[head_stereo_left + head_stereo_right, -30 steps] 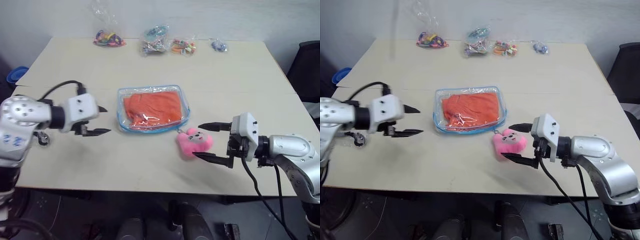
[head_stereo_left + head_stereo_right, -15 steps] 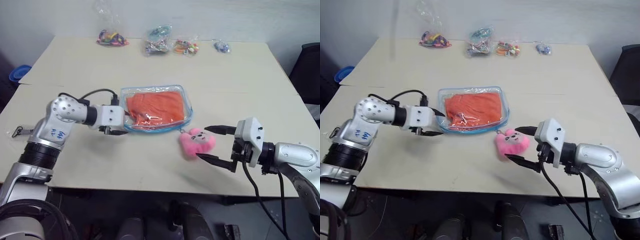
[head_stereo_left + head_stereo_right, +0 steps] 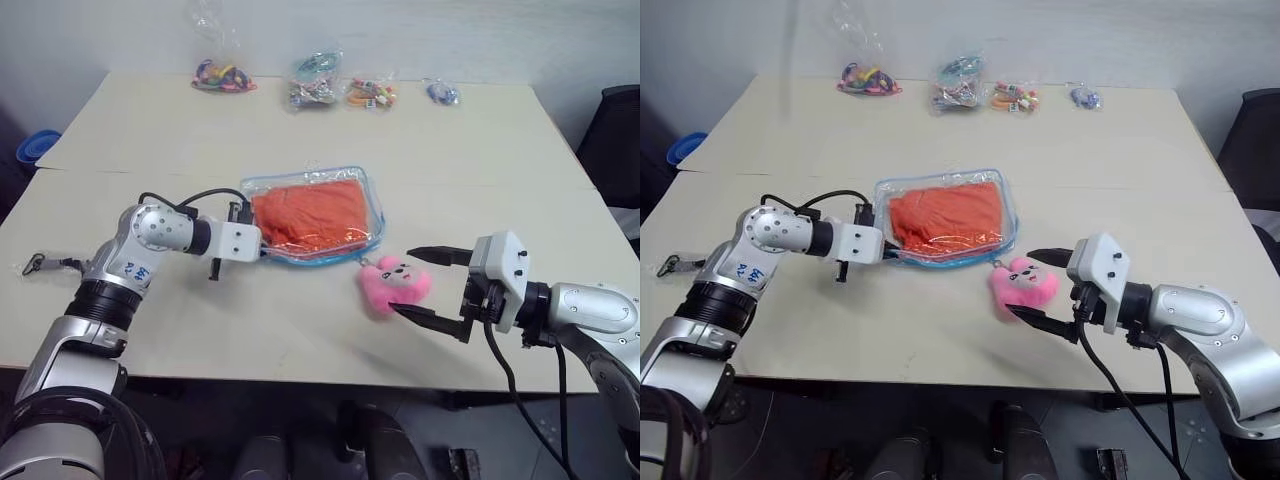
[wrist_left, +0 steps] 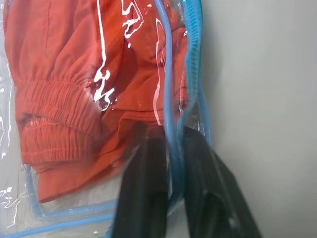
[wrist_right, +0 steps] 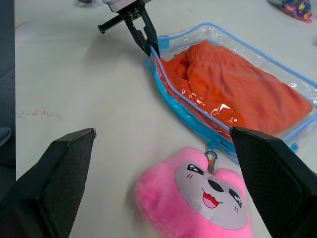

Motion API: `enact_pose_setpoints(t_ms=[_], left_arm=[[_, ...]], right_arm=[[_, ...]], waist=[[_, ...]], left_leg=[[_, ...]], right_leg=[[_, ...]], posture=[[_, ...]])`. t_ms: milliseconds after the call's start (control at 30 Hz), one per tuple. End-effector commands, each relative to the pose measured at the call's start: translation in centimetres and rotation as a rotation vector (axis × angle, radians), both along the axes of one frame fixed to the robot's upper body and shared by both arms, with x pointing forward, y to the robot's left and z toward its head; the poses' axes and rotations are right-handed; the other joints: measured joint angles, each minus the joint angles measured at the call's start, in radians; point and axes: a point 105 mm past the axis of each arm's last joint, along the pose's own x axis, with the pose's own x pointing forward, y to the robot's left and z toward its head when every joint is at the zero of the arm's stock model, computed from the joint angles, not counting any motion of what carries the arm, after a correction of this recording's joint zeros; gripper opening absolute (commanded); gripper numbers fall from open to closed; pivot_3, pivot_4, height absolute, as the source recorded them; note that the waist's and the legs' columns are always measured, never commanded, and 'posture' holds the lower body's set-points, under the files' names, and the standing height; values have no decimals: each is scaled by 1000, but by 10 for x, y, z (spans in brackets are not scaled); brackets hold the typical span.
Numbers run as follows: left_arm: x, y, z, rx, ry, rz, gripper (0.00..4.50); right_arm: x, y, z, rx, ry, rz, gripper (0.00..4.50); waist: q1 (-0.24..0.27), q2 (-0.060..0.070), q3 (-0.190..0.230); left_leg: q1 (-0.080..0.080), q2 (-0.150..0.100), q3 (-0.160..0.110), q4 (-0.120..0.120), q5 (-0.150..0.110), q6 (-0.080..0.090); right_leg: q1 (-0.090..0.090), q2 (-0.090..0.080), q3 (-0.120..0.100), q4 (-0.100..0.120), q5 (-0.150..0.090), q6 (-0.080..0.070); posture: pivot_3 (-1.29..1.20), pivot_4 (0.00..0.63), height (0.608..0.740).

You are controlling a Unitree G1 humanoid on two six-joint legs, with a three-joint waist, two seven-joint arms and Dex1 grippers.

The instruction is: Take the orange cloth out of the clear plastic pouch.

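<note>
Beige table (image 3: 480, 140) bearing the clear plastic pouch (image 3: 372, 192) near its middle, well apart from every table edge; orange cloth (image 3: 310, 212) inside, folded, gathered hem toward the pouch's left end. Left gripper (image 5: 147, 43) at the pouch's left edge, fingers (image 4: 143, 183) pinched together on the blue-trimmed rim, one finger behind the clear film, the other outside it. Pouch rim lifted slightly at that corner. Pink plush charm (image 3: 394, 285) clipped to the pouch's near right corner, lying on the table just beside the right gripper (image 3: 432, 285). Right gripper's fingers spread wide, one above and one below the charm's right side, touching nothing. Bare table between pouch and far edge, and to the left of the left arm; four small clear bags of trinkets (image 3: 318, 82) in a row along the far edge, well apart from the pouch. Blue object (image 3: 34, 148) past the table's left edge.

Against half a second earlier: left gripper's fingers then apart at the pouch's left edge, now closed on it; pouch turned slightly. Right gripper unchanged in place and spread.
</note>
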Motion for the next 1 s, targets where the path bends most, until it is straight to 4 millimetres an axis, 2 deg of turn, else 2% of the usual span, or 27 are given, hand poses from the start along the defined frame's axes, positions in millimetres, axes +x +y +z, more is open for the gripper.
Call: enact_pose_setpoints(t_ms=[33,267,433,533,700,733,767,900,933,1000], left_arm=[[-3,20,3,86,-66,-31,30],[-32,36,24,113,-143,-250,30],[-46,47,23,198,-175,-357,30],[-52,48,17,211,-165,-390,30],[-52,50,10,180,-141,-355,30],[-52,52,8,178,-121,-340,478],[-53,54,7,180,-96,-329,640],[-57,54,12,139,-66,-294,1808],[-59,55,15,101,-30,-258,2142],[-72,55,25,-25,149,-146,2699]], right_arm=[[-3,1,13,-14,-51,26,4500],[-6,-2,12,-29,-18,90,4500],[-10,-3,8,-32,19,119,4500],[-10,-4,7,-32,23,120,4500],[-12,-4,7,-31,22,113,4500],[-12,-5,6,-31,22,107,4500],[-12,-5,6,-31,22,99,4500],[-10,-10,5,-21,19,62,4500],[-10,-11,5,-19,21,53,4500],[-9,-15,2,-18,26,31,4500]], waist=[[-2,0,0],[1,0,0],[2,0,0],[2,0,0],[2,0,0],[2,0,0],[1,0,0],[1,0,0],[1,0,0],[-3,0,0]], left_leg=[[0,0,0,0,0,0],[0,0,0,0,0,0],[-1,0,0,1,-1,2],[-1,0,0,2,-2,3],[-1,0,0,2,-2,3],[-1,0,1,2,-2,3],[-1,0,1,2,-2,3],[-1,0,1,2,-2,3],[-1,0,1,2,-2,3],[-1,0,1,1,-2,3]], right_leg=[[0,0,0,0,0,0],[0,0,-1,-1,0,0],[0,-1,-1,-1,0,1],[0,-1,-1,-2,1,1],[0,-1,-1,-2,1,2],[0,-1,-1,-2,1,2],[0,-1,-1,-2,1,2],[0,0,-1,-2,1,2],[0,0,-1,-2,1,2],[0,0,-1,-2,1,2]], posture=[[0,150,740],[0,150,740],[0,150,740],[0,150,740],[0,150,740],[0,150,740],[0,150,740],[0,150,740],[0,150,740],[0,150,740]])
